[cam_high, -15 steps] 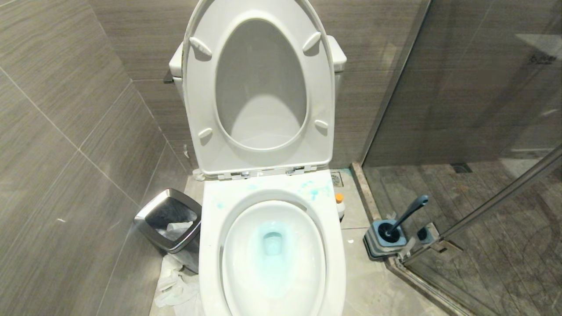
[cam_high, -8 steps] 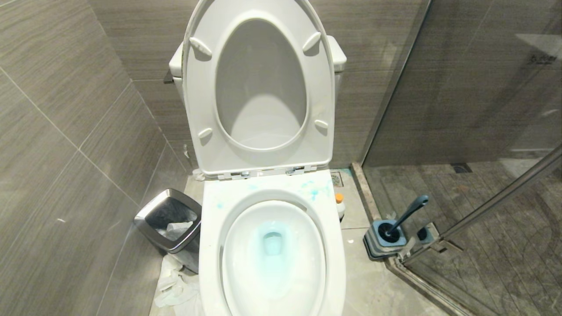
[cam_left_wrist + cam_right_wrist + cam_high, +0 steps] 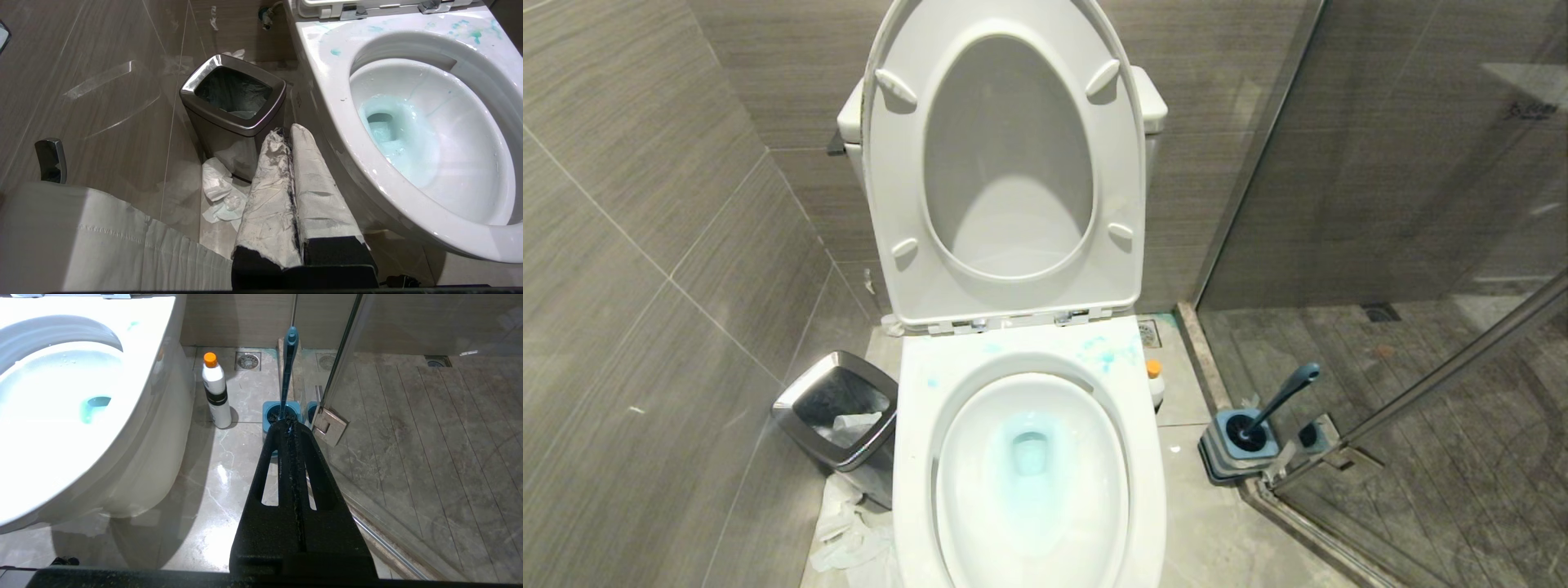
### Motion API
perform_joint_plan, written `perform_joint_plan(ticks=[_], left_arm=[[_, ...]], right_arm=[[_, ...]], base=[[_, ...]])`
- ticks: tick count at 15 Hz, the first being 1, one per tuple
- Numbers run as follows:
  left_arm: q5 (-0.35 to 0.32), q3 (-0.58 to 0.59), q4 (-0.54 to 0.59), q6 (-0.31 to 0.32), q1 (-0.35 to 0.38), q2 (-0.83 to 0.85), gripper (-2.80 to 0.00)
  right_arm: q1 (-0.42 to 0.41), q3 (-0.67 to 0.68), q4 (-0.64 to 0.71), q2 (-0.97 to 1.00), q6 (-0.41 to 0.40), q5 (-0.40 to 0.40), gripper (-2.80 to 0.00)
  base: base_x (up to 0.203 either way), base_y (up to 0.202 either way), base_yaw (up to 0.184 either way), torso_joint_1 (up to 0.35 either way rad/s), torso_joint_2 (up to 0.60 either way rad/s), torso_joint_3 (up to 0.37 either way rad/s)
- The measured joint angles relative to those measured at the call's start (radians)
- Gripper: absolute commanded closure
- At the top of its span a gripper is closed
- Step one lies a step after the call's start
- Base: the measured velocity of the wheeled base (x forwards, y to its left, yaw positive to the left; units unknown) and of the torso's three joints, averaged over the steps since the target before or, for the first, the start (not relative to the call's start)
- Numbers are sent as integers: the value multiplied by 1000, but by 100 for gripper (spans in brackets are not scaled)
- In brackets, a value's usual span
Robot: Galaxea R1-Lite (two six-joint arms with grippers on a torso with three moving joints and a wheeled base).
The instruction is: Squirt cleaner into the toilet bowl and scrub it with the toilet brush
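- Two grippers are hanging low, outside the head view; each is showing only in its own wrist view, empty.
- The left gripper (image 3: 288, 132) is keeping its paper-wrapped fingers pressed together, hovering between the bin (image 3: 235, 106) and the bowl (image 3: 408, 212).
- The right gripper (image 3: 289, 424) is holding its black fingers closed on nothing, pointing toward the holder (image 3: 269, 412).
- The bowl (image 3: 915, 457) is filling the lower centre of the head view, with pale blue water pooling in it and blue spots lying on its rear rim.
- The seat (image 3: 890, 163) is standing raised in the upper centre.
- The cleaner (image 3: 1154, 380) is standing upright on the floor, just right of the bowl.
- The brush (image 3: 1278, 400) is sitting in its holder (image 3: 1217, 445) at centre right, handle leaning to the right, beside the glass door (image 3: 1421, 204).
- Crumpled paper (image 3: 845, 531) is lying at lower left, below the bin (image 3: 792, 404).
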Motion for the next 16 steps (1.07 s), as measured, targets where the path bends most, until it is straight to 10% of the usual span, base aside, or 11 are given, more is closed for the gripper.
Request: perform_joint_plan(ticks=[16], left_arm=[[0,0,0,0,0,0,0]], right_arm=[[-1,0,0,0,0,0,0]], base=[[0,0,0,0,0,0]])
